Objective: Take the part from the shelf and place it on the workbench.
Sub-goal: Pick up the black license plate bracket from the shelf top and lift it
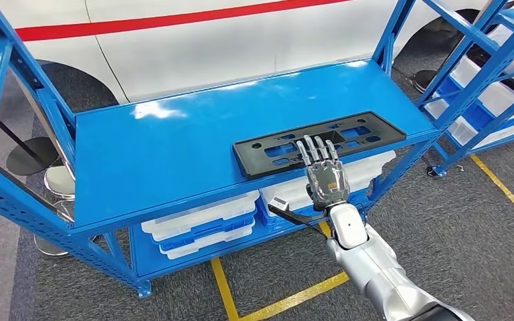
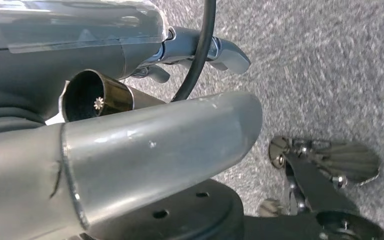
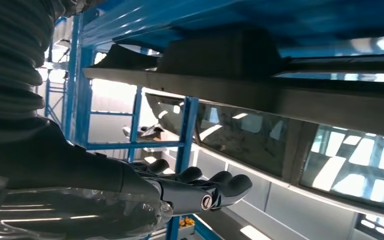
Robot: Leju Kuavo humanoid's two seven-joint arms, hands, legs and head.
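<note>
Silver arm first, nearest you: your right hand (image 1: 326,179) reaches up from below in the head view, fingers (image 1: 316,148) straight and a little apart, holding nothing, their tips over the near edge of the part (image 1: 321,142). That part is a flat black perforated frame lying on the blue shelf (image 1: 174,144) top, toward its right end. Your right wrist view adds what the head view can't: the same fingers seen side-on, stretched level above the shelf's blue top, nothing between them. Your left hand (image 2: 205,50) shows in the left wrist view, hanging over grey carpet; its fingers are open. Below the top, white lidded bins (image 1: 201,224) sit stacked on the lower shelf, contents hidden. Beyond, a white car body (image 1: 241,47) with a red stripe.
</note>
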